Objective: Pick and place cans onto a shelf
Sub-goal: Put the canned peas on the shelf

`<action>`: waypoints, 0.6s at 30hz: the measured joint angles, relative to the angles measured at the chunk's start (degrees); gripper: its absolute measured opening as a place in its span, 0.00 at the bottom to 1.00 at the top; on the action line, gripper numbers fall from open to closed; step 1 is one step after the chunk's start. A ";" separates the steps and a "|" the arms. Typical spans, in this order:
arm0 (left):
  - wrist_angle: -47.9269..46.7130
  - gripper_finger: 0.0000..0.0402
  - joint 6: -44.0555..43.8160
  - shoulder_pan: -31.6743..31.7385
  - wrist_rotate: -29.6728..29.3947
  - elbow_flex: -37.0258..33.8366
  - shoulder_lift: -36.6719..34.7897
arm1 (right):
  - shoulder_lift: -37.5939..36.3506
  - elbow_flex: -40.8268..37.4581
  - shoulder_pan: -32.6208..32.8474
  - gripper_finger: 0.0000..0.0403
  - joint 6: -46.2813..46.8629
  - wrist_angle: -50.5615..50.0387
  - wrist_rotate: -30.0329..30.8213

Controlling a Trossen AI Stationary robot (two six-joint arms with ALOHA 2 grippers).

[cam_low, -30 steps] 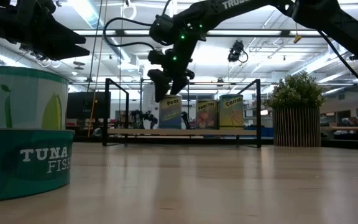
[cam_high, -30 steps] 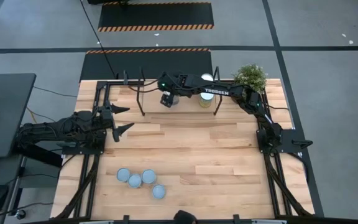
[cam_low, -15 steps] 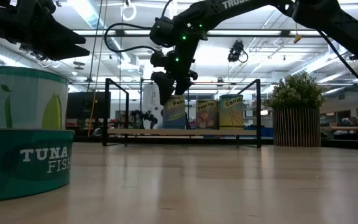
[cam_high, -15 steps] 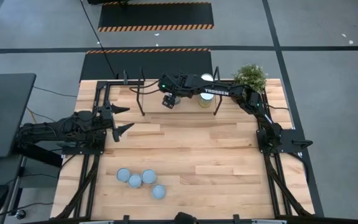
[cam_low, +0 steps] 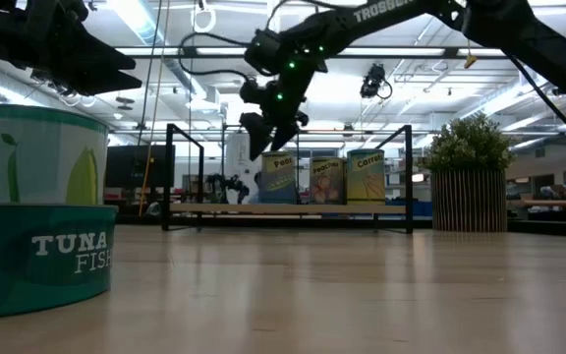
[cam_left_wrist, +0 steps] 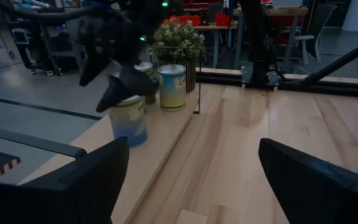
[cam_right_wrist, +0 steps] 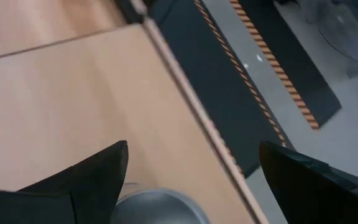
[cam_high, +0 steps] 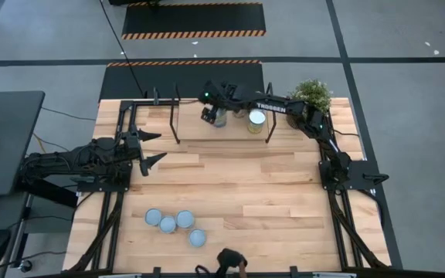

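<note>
right gripper [cam_high: 212, 116]: fingers wide, empty, above upright silver can [cam_high: 220, 116] on low light-wood, black-framed shelf [cam_high: 195, 130] | left gripper [cam_high: 151, 148]: fingers wide, waiting, nearer four pale-topped cans [cam_high: 175, 225] upright on tabletop's [cam_high: 253, 193] near edge, close together.

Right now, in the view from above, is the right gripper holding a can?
No. The right gripper is open above the shelf, next to a can already standing there, and grips nothing.

right hand [cam_high: 210, 115] lifted back over the shelf [cam_high: 194, 130], can [cam_high: 220, 117] uncovered
</note>
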 joint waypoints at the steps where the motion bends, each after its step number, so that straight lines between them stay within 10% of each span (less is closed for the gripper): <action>1: 0.00 0.91 0.00 0.00 0.00 0.00 0.00 | 0.00 0.00 -0.54 0.91 0.51 -0.22 0.04; 18: -0.50 0.91 -0.19 0.00 0.00 0.02 0.00 | -0.09 -0.01 -0.42 0.91 7.77 -7.44 3.28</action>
